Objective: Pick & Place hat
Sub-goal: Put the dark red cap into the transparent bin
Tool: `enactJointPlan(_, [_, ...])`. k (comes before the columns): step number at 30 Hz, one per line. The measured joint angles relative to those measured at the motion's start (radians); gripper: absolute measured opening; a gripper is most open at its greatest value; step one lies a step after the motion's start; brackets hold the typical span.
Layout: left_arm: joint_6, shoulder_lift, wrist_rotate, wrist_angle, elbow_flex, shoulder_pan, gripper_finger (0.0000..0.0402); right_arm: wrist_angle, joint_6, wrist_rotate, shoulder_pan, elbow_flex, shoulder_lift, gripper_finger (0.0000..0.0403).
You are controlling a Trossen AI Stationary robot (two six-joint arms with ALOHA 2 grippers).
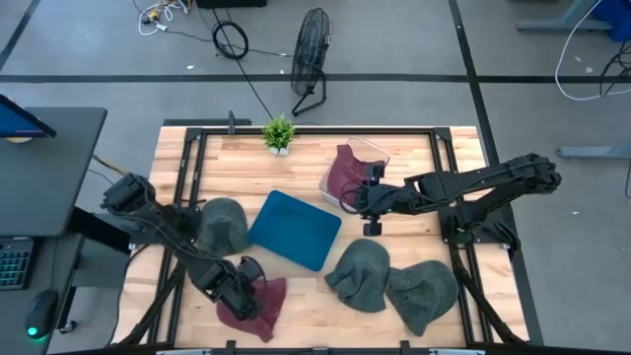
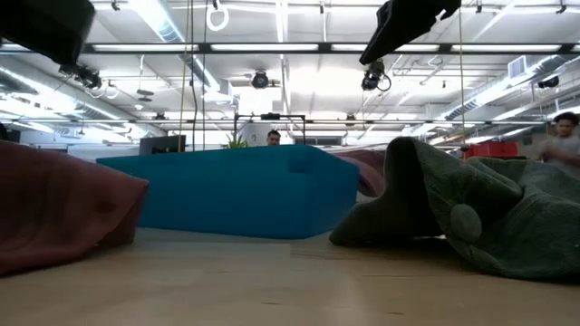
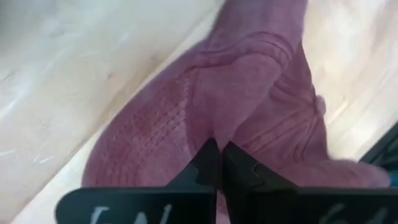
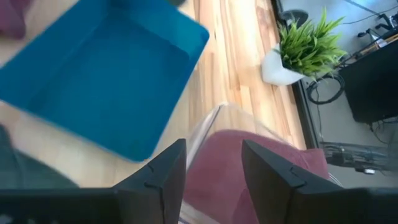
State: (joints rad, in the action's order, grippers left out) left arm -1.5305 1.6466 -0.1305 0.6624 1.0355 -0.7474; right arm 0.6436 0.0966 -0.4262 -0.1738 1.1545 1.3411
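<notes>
The pick step appears to be in hand on the left; the left end effector (image 1: 244, 286) is set low in the lower left of the high view, its fingers pressed together on a fold of the maroon hat (image 1: 258, 308), which lies on the bench (image 1: 394, 187) at the lower left; in the left wrist view the closed fingertips (image 3: 217, 158) are seen pinching the maroon cloth (image 3: 249, 106). The right end effector (image 1: 367, 202) is held at upper centre, fingers partly open, above a second maroon hat (image 1: 345, 170) in a clear container (image 1: 380, 154). A lift and a carry toward the blue tray (image 1: 294, 229) is judged to be called for next; 3 green hats (image 1: 367, 276) remain on the bench.
</notes>
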Motion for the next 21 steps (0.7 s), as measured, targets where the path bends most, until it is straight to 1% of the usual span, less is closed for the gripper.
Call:
enactJointPlan(4, [-0.009, -0.005, -0.005, 0.065, 0.041, 0.029, 0.0005, -0.055, -0.007, 0.001, 0.0, 0.0, 0.0, 0.016])
enactJointPlan(7, [-0.002, -0.005, -0.049, 0.213, 0.133, 0.044, 0.0005, -0.089, 0.018, 0.001, 0.0, 0.0, 0.0, 0.016])
enactJointPlan(13, [0.058, -0.006, -0.227, 0.52, 0.373, 0.075, 0.0005, -0.113, 0.051, 0.001, 0.0, 0.0, 0.0, 0.016])
enactJointPlan(15, [0.1, -0.007, -0.279, 0.608, 0.44, 0.096, 0.0004, -0.112, 0.061, 0.001, 0.0, 0.0, 0.0, 0.016])
enactJointPlan(18, [0.175, -0.007, -0.352, 0.684, 0.506, 0.145, 0.0004, -0.118, 0.084, 0.001, 0.0, 0.0, 0.0, 0.016])
enactJointPlan(21, [0.261, -0.007, -0.418, 0.697, 0.536, 0.214, 0.0004, -0.141, 0.099, 0.001, 0.0, 0.0, 0.0, 0.016])
